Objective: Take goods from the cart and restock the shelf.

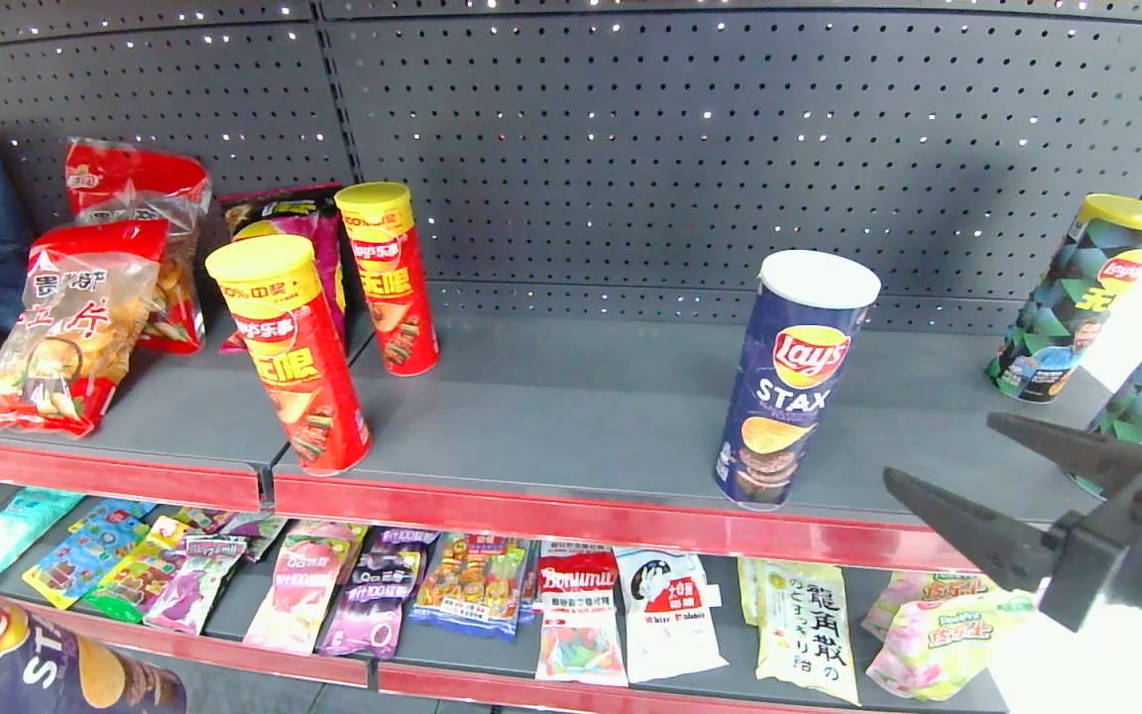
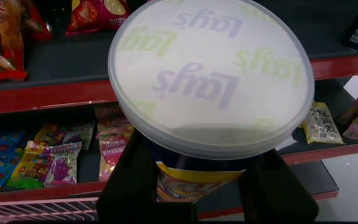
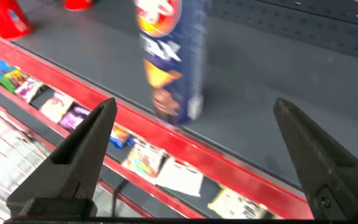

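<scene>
**One shelved, one in hand**

The left pincer (image 2: 201, 186) pinches a blue chip can (image 2: 210, 74) below its lid. It holds the can low and off the shelf (image 1: 571, 416), likely ready for restocking. Red cans (image 1: 288, 352) stand at the left, and a standing blue can (image 1: 794, 382) sits near the front edge. The right pincer (image 1: 940, 448) hangs spread just beside it, touching nothing.

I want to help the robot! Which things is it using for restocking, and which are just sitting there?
Job: held blue can in the left gripper; standing blue can on the top shelf; right gripper, open.
Just sitting: red cans; crisp bags; patterned cans; sweet packets below.
</scene>
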`<state>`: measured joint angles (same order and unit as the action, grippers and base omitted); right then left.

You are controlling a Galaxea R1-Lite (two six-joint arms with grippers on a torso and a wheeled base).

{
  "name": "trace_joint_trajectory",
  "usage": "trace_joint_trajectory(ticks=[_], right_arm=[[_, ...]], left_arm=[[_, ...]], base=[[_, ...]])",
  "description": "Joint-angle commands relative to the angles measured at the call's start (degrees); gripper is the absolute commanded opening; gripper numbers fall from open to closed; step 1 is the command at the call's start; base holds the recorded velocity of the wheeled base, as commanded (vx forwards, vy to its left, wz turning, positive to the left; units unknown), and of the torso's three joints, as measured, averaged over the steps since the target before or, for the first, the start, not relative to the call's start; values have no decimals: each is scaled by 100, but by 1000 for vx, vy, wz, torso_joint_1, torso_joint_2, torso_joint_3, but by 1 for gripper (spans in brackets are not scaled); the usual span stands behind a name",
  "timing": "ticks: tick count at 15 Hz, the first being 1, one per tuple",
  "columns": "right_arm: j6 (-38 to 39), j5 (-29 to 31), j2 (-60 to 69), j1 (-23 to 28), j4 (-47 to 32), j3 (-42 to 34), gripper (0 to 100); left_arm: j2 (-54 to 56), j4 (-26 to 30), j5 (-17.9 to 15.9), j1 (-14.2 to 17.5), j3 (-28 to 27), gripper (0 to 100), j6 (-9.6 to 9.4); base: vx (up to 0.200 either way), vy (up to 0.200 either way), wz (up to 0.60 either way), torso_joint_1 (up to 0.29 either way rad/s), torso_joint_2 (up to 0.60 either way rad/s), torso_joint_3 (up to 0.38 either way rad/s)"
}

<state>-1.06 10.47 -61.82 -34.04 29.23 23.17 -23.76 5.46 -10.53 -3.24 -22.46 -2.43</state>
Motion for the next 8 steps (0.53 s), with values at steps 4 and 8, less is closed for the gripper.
trace_joint_trajectory(ticks=[4,8], right_arm=[[-667,-2339,3185,3553,-3178,-226,100],[-667,-2137,5259,3588,-4567,-568,100]], left_arm=[[-261,8,16,8,-347,0,-4],[-401,16,51,8,-620,0,-320]], base=[[0,0,0,0,0,0],[0,0,0,0,0,0]])
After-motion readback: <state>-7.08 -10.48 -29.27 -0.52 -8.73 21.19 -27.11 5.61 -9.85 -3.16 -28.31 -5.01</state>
